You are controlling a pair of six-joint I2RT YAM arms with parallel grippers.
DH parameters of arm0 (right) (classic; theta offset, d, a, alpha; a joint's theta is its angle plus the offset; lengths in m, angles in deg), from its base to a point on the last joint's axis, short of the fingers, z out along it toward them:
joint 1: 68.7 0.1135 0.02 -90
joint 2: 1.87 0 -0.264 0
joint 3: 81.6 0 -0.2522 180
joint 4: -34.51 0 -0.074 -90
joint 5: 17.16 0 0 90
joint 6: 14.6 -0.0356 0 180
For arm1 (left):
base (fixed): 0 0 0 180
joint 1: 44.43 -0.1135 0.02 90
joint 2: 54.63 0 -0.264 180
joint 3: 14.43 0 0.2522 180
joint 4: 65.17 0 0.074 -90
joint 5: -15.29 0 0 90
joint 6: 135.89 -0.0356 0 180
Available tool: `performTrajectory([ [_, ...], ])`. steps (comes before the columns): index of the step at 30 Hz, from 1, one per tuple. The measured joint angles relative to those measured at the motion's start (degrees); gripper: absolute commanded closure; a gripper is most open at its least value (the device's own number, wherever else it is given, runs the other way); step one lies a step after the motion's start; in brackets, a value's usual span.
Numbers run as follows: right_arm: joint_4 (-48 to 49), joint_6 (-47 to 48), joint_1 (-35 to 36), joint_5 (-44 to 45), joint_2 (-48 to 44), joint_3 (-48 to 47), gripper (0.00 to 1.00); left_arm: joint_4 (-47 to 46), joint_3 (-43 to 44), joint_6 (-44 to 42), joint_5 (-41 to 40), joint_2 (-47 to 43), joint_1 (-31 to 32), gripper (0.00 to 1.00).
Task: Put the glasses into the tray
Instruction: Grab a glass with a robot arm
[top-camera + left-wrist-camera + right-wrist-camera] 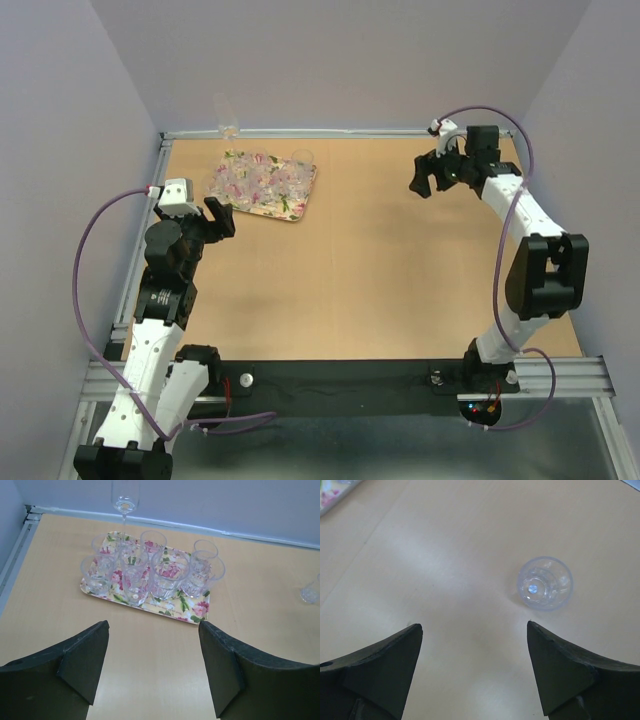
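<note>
On the tray (170,612), upright glasses (170,575), my left gripper (152,627) near it, my right gripper (472,627) well right of it by a lone glass (544,583), fingers of both apart, empty.

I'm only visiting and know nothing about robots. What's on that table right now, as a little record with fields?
tray: flowered, far left part of the table
glasses in tray: several clear tumblers, upright
left gripper: open, empty, facing the tray
right gripper: open, empty, over the table
loose glass: alone on bare table, ahead of right gripper
stemmed glass: on the tray, at its back left
</note>
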Motion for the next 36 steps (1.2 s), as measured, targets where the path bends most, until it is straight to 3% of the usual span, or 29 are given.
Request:
performTrajectory([
  [7, -5.14, 3.69, 1.92, 7.98, 8.94, -9.84, 0.22, 0.0, 0.0, 0.0, 0.0, 0.04, 0.0, 0.17],
  [14, -7.93, 6.69, 5.2, 14.29, 14.36, -13.81, 0.37, 0.0, 0.0, -0.07, -0.02, 0.22, 0.0, 0.17],
  [29, -9.84, 11.32, 7.08, 22.05, 21.7, -19.56, 0.47, 0.0, 0.0, -0.22, -0.02, 0.92, 0.0, 0.16],
  [36, -9.92, 13.42, 7.13, 23.3, 23.45, -20.79, 0.56, 0.0, 0.0, -0.22, 0.0, 0.92, 0.0, 0.17],
])
